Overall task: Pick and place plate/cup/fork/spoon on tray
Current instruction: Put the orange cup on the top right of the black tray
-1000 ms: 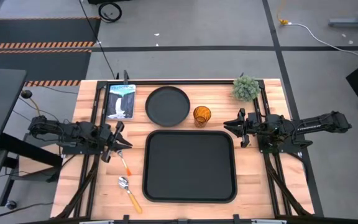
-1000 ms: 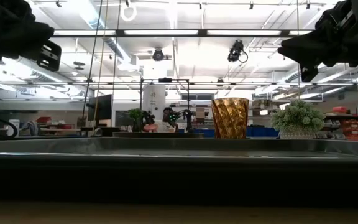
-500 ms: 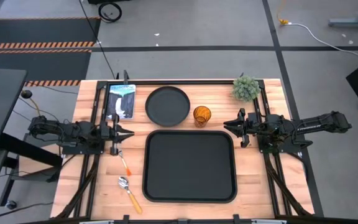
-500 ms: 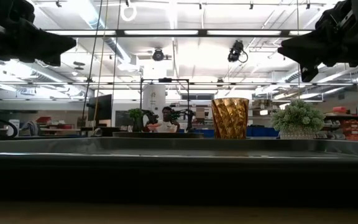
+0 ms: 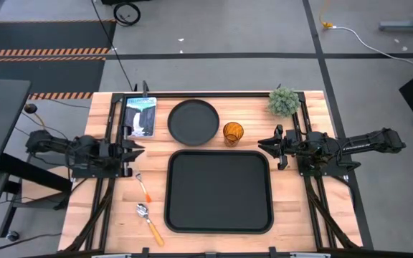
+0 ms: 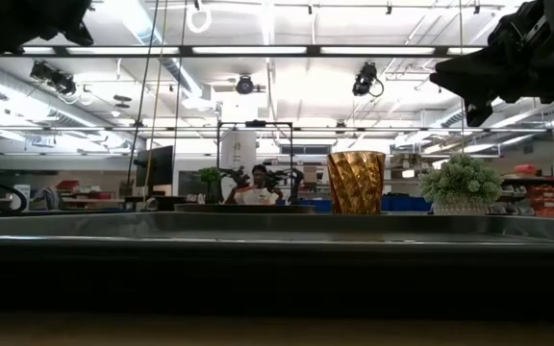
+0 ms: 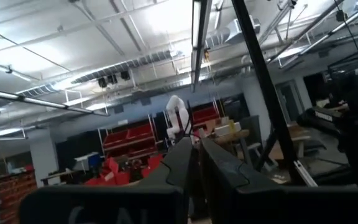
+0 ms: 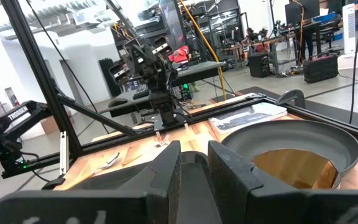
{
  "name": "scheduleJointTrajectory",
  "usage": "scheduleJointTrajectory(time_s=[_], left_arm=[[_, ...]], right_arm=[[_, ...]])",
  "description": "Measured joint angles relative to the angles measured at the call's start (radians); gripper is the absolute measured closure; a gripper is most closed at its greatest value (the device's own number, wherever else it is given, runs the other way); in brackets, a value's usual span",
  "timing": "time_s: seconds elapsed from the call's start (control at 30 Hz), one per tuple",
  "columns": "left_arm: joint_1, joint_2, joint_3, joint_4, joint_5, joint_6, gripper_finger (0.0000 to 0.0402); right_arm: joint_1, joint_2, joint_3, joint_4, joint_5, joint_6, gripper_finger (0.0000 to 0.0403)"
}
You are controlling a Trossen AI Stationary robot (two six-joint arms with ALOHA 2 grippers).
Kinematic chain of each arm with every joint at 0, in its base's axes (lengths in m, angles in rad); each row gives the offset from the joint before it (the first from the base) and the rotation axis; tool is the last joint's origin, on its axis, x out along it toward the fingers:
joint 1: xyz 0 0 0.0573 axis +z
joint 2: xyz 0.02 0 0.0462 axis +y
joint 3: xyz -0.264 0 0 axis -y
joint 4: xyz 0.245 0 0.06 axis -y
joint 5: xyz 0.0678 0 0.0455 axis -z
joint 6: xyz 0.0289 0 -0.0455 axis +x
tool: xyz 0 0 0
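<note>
Tray (image 5: pixel 219 190) lies empty at the table's (image 5: pixel 300 208) near centre. Plate (image 5: pixel 193 122) sits just beyond its far left corner, cup (image 5: pixel 233 133) upright beside the plate. Fork (image 5: pixel 143 185) and spoon (image 5: pixel 148 221) rest on bare wood left of the tray. Left hand (image 5: pixel 136 149) hovers beyond the fork, fingers nearly closed, empty. Right hand (image 5: pixel 262 145) hangs beside the cup, fingers narrowly parted, empty.

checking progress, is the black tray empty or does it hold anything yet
Empty. The high view shows the large black rectangular tray bare; the small amber-orange cup stands on the table beyond its rim.
</note>
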Motion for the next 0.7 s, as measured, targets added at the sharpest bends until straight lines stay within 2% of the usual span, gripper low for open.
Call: scheduleJointTrajectory(time_s=[0.33, 0.7], left_arm=[[0.069, 0.291, 0.001, 0.155, 0.000, -0.140, 0.0361], [0.139, 0.605, 0.073, 0.149, -0.019, -0.185, 0.0361]], right_arm=[[0.000, 0.000, 0.000, 0.000, 0.000, 0.000, 0.0315], [0.000, 0.000, 0.000, 0.000, 0.000, 0.000, 0.0315]])
